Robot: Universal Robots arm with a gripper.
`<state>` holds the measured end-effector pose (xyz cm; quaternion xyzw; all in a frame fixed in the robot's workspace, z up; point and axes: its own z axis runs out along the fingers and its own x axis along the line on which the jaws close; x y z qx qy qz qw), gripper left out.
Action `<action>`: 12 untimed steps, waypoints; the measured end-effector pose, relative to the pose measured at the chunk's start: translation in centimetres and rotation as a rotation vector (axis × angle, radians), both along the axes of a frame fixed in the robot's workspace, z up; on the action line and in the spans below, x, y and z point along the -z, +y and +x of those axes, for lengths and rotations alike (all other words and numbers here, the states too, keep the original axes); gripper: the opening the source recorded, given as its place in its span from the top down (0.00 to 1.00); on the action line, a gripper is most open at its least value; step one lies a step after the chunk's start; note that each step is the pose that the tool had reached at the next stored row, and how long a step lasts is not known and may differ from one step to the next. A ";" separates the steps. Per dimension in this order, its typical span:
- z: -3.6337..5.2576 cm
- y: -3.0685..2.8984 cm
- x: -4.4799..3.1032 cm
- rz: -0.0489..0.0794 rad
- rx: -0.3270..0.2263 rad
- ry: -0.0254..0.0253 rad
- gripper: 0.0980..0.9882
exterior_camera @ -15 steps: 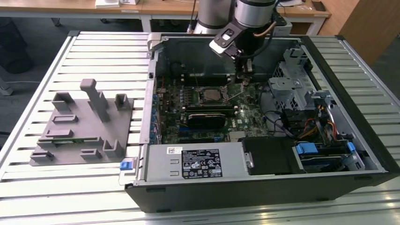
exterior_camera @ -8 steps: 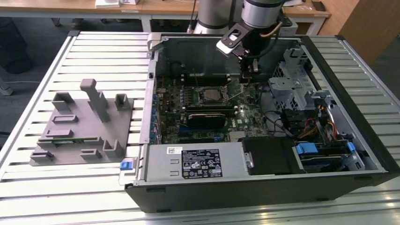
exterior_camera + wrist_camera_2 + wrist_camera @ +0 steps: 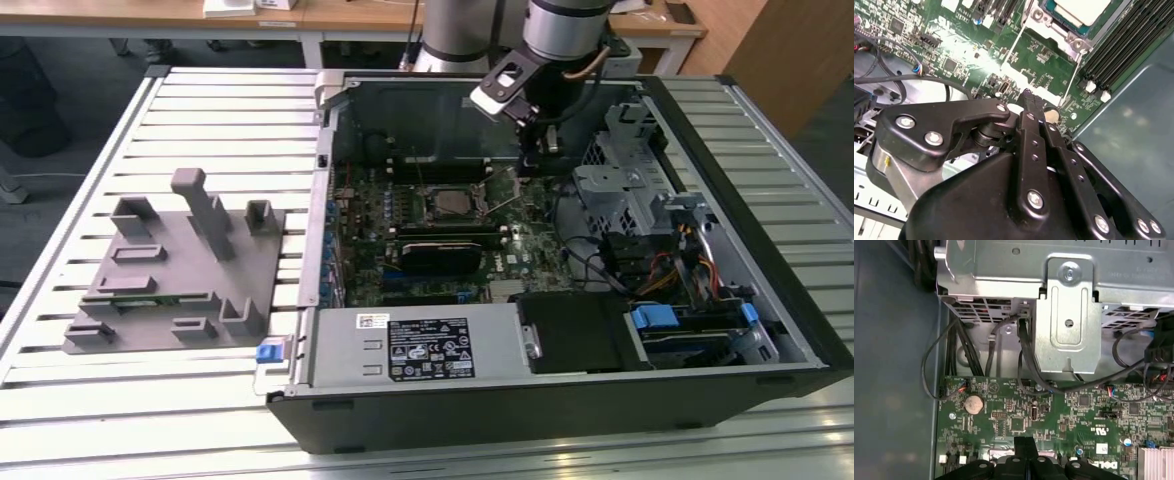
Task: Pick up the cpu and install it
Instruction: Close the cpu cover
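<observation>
While the small flat square cpu [image 3: 1081, 9] with its pale silvery metal top lies in the silver metal socket frame [image 3: 1054, 35] on the green motherboard [image 3: 1039, 60], the slim black fingers [image 3: 1030, 107] hover off to one side of it. In the second wrist view they are clearly apart from it, with bare board between. The fingers are pressed together tip to tip, closed on nothing. In the exterior view they hang inside the open black computer case [image 3: 561, 410], toward the exterior view's right of the socket, and the case stands on a slatted metal counter [image 3: 200, 110].
</observation>
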<state>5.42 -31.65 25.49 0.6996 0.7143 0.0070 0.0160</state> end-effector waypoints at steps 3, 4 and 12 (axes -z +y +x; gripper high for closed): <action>0.29 0.09 0.13 0.000 0.000 0.0001 0.99; 0.38 0.11 0.17 0.000 0.000 0.0001 0.99; 0.99 0.38 0.53 0.000 0.000 0.0015 0.99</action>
